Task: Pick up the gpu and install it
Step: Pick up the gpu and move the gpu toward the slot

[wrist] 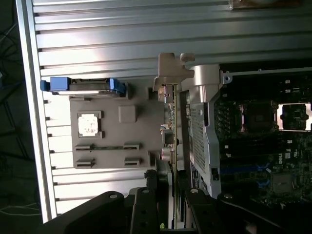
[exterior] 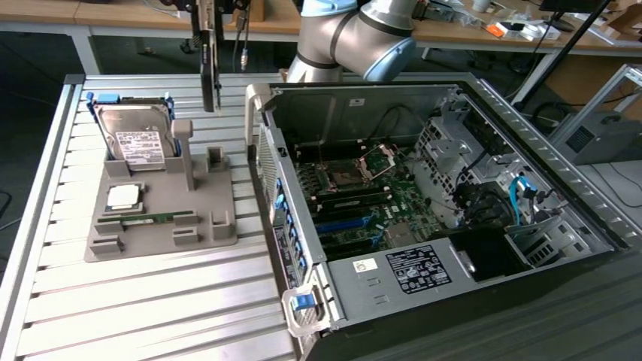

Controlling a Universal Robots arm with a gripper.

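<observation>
While the ribbed aluminium desk (exterior: 150,301) carries the open black computer case (exterior: 351,98) on the exterior view's right and the grey moulded parts holder (exterior: 206,226) on its left, the thin dark gpu (exterior: 209,68) hangs upright above the holder's far edge, clamped between the black fingers (wrist: 145,207). A good carry, I judge, wants it vertical and clear of the case wall.

Place: robotics lab/wkshp.
Signs: ribbed aluminium-slat counter (exterior: 150,316); open black PC tower case (exterior: 341,105); grey plastic parts fixture (exterior: 150,244); grey-blue robot arm (exterior: 351,37).
Bkgd: wooden benches (exterior: 110,13) w/ cables.
</observation>
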